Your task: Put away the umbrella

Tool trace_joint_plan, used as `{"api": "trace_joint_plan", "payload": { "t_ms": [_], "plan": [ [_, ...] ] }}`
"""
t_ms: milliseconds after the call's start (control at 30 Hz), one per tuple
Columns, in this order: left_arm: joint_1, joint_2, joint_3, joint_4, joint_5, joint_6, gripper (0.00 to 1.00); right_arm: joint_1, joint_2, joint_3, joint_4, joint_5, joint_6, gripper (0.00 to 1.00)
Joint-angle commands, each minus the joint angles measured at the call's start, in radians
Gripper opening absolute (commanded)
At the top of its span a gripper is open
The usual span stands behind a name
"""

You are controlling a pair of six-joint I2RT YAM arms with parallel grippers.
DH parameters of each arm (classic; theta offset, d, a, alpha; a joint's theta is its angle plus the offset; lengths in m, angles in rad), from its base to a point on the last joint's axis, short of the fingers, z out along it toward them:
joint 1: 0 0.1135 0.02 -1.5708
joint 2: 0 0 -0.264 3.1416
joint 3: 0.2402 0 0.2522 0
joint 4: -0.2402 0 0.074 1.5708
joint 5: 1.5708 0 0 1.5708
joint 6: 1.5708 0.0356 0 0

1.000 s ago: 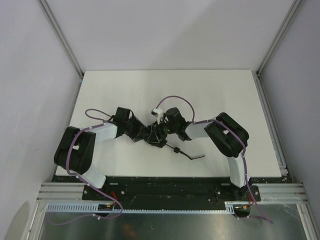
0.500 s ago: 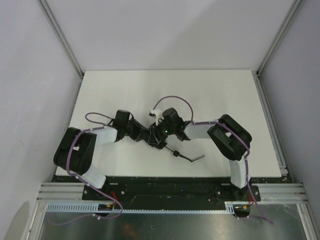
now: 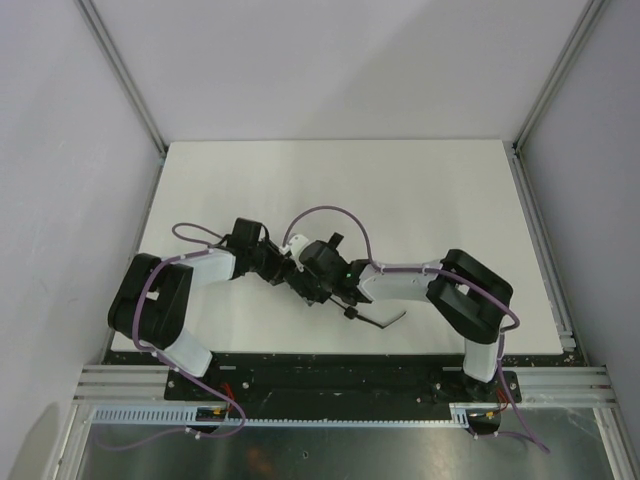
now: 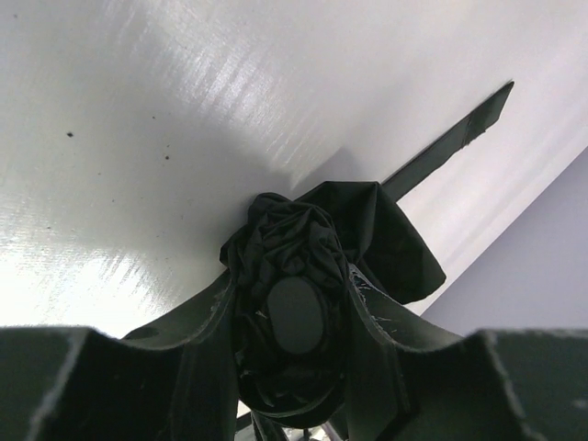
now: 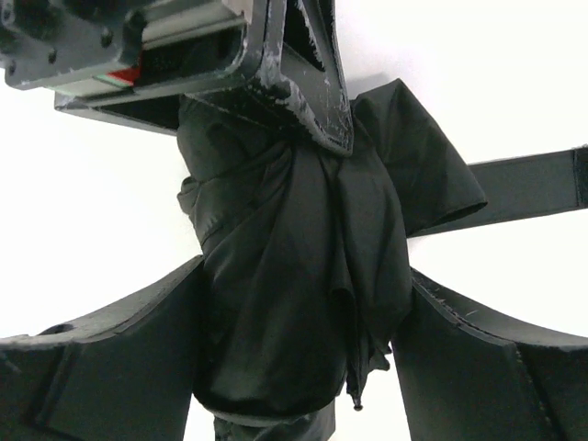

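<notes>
The folded umbrella [image 5: 294,276] is found at the white surface's [image 3: 400,190] near middle, clamped at its tip by the left gripper's [image 4: 292,317] jaws. The right gripper's [image 5: 303,312] jaws are spread apart around its canopy.

From the right wrist, the umbrella [image 5: 294,276] runs out past the bottom edge and its strap [image 5: 533,188] leaves at the right edge; whether the fingers [image 5: 101,367] of the right gripper [image 5: 303,358] press the fabric cannot be told. From the left wrist, the left gripper [image 4: 292,322] shows only blurred dark fingers along the bottom edge (the bundle's lower end is cut off there too). In the top view both grippers cover most of the bundle at centre frame, their jaws too small to read
</notes>
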Motion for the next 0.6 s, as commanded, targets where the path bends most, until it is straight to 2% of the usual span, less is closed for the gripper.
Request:
{"api": "trace_joint_plan", "payload": {
  "t_ms": [0,67,233,300,467,500,533,567],
  "plan": [
    [0.002,0.069,-0.062,-0.259,-0.154,0.048,0.0,0.012,0.074,0.051,-0.044,0.078,-0.054,0.74],
    [0.002,0.069,-0.06,-0.26,-0.149,0.044,0.0,0.012,0.115,0.073,-0.045,0.082,-0.043,0.65],
    [-0.003,0.039,-0.051,-0.268,-0.162,0.047,0.0,-0.012,0.182,0.086,-0.078,0.036,0.018,0.17],
    [-0.005,0.026,-0.044,-0.268,-0.158,0.056,0.0,-0.028,0.202,0.07,-0.08,-0.033,0.046,0.05],
    [-0.005,-0.007,-0.002,-0.267,-0.15,0.114,0.0,-0.071,0.24,0.02,-0.044,-0.271,0.15,0.0],
    [-0.005,-0.017,0.01,-0.267,-0.151,0.131,0.08,-0.081,0.247,0.005,-0.03,-0.313,0.175,0.0],
    [-0.003,-0.028,0.022,-0.265,-0.154,0.146,0.19,-0.092,0.256,-0.01,-0.002,-0.358,0.2,0.0],
    [-0.001,-0.042,0.033,-0.262,-0.16,0.163,0.35,-0.103,0.266,-0.021,0.018,-0.398,0.221,0.0]
  ]
}}
